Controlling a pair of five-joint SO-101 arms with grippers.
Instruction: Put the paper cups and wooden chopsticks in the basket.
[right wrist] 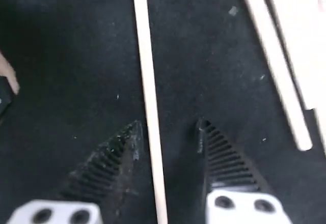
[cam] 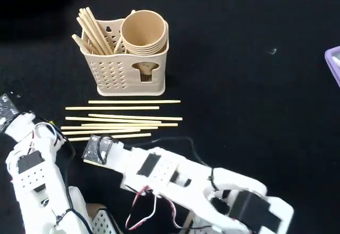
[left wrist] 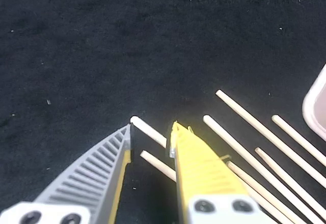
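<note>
Right gripper, jaws parted and holding nothing, stands with one of its black fingers on either side of a single wooden chopstick that lies flat on the black tabletop; a gap shows between the stick and each finger. Left gripper, likewise parted and empty, has the blunt end of another chopstick between its grey and yellow fingers. The loose chopsticks lie in rough parallel rows between the basket and the near edge of the tabletop, left of its middle. The basket stands toward the far edge and holds the stacked paper cups, with a sheaf of chopsticks leaning at the side nearer the tabletop's left edge. We judge each stick to be light, stiff, thin and smooth, so apt to roll or to slip out as the jaws close. A hold across its width near mid-length would balance it; a hold near one end would let the far end droop. We would bring the fingertips down to the tabletop before closing.
</note>
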